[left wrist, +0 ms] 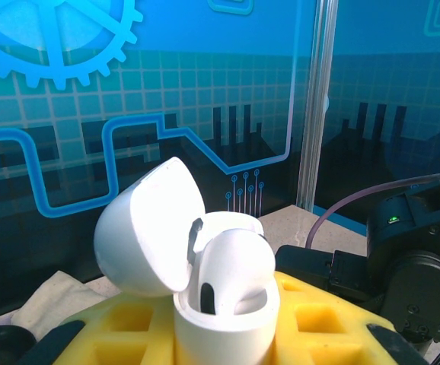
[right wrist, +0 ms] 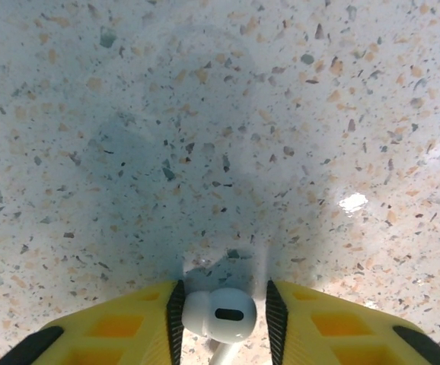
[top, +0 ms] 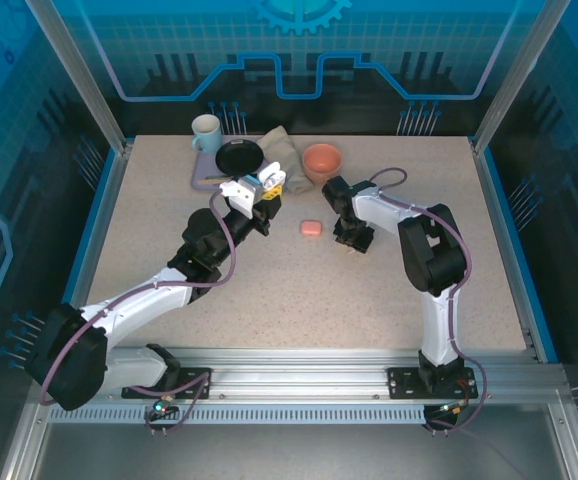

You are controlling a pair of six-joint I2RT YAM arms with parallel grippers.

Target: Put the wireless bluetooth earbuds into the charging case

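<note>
Two claws are sharing this job. The left claw is squeezing the smooth charging case, its lid flipped open and a round earbud sitting inside. The right claw is part open around a shiny white earbud low over the speckled table. I am guessing it is needing a careful carry to the case next.

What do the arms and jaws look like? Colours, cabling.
Both alike: left arm and right arm have white links, black joint housings and a purple cable looped alongside. Jaws are yellow with square recesses and black inner pads.
</note>
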